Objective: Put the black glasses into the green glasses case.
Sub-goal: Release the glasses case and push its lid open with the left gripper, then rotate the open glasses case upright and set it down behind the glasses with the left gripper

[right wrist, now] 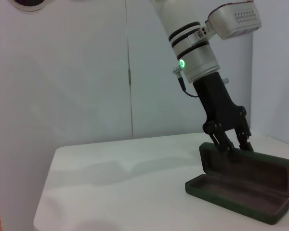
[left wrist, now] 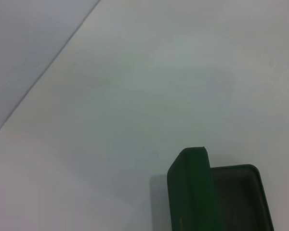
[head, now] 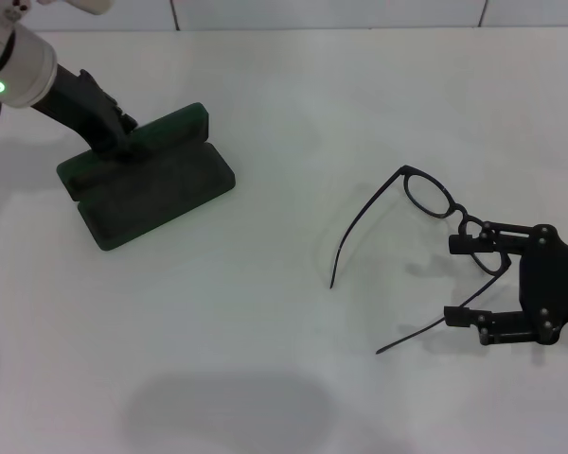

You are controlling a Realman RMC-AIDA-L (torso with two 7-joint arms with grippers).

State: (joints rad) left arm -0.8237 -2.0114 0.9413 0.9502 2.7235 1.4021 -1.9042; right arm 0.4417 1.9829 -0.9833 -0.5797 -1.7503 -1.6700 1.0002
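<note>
The green glasses case [head: 156,194] stands open at the far left of the white table, lid upright; it also shows in the left wrist view [left wrist: 197,192] and the right wrist view [right wrist: 245,187]. My left gripper [head: 123,134] reaches down from the far left, and its fingers [right wrist: 221,139] are closing on the lid's top edge. The black glasses [head: 426,194] lie unfolded at the right, temple arms pointing toward the table's middle. My right gripper [head: 466,281] is open above the table, its two fingers on either side of the lens and hinge nearest it.
The white table [head: 265,359] stretches between the case and the glasses. A pale wall [right wrist: 86,72] rises behind the table's far edge. In the right wrist view the table edge [right wrist: 50,178] falls away beyond the case.
</note>
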